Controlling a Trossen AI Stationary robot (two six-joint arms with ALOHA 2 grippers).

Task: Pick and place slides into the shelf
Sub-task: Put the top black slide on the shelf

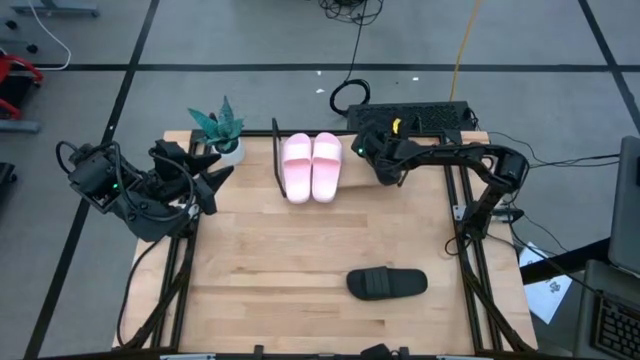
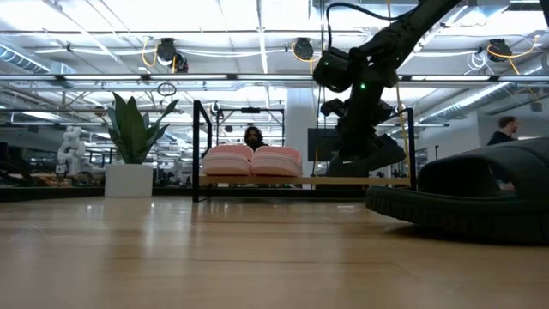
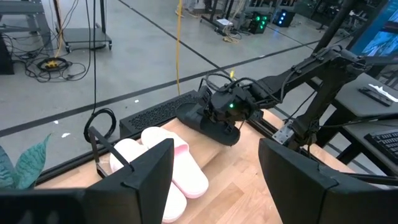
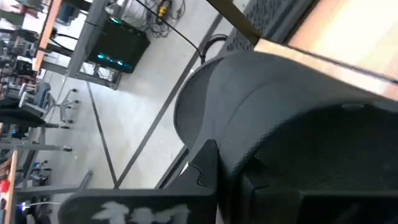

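Two pale pink slides (image 1: pixel 312 166) lie side by side on the left half of the shelf (image 2: pixel 343 181), at the table's far edge. My right gripper (image 1: pixel 383 162) is shut on a black slide (image 3: pixel 210 126) just right of the pink pair, over the shelf's right half. A second black slide (image 1: pixel 387 284) rests sole down on the table near the front right. At the table's left side, raised above the top, my left gripper (image 3: pixel 214 180) stands open with nothing between its fingers. My right gripper comes at the black slide (image 2: pixel 369 158) slanting down from the table's right. The gripper's own body hides which part the fingers are on. The slide hangs tilted below the gripper, its low edge (image 2: pixel 356 174) close over the shelf's board; I cannot tell whether it touches.
A potted plant (image 1: pixel 225 135) stands at the far left corner, beside the shelf's black wire end frame (image 1: pixel 276 155). A black perforated box with cables (image 1: pixel 410 118) sits behind the far edge. Bare wood lies in the table's middle.
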